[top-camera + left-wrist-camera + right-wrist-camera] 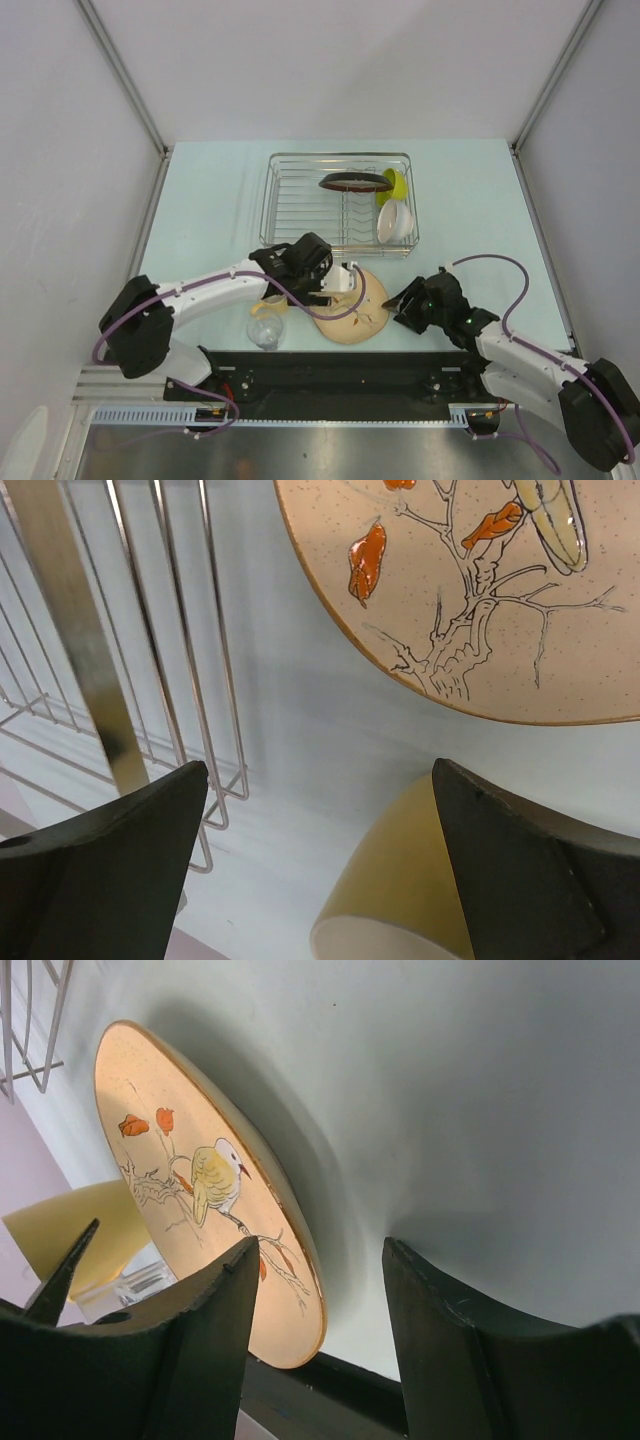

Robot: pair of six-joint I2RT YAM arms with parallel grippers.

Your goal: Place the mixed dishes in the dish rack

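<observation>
Pale blue-green tabletop (220,190), white walls round it. Dish rack (300,215) sits centre-back, silver wire. On the table just in front of rack's near side lies the beige patterned plate (352,318) — bird on a branch, orange leaves. Left gripper (320,780) is over the gap btwn rack & plate, jaws apart, nothing held. Right gripper (320,1250) is low by the plate's right edge, jaws apart too, empty. In rack's right half: dark red-brown round dish (355,181) on edge in the dividers, white bowl (396,222) at near-right corner, small lime-green bowl (397,184) behind it. Cream-yellow mug (395,890) is off rack's near-left corner — small clear glass (267,332) just nearer still.
</observation>
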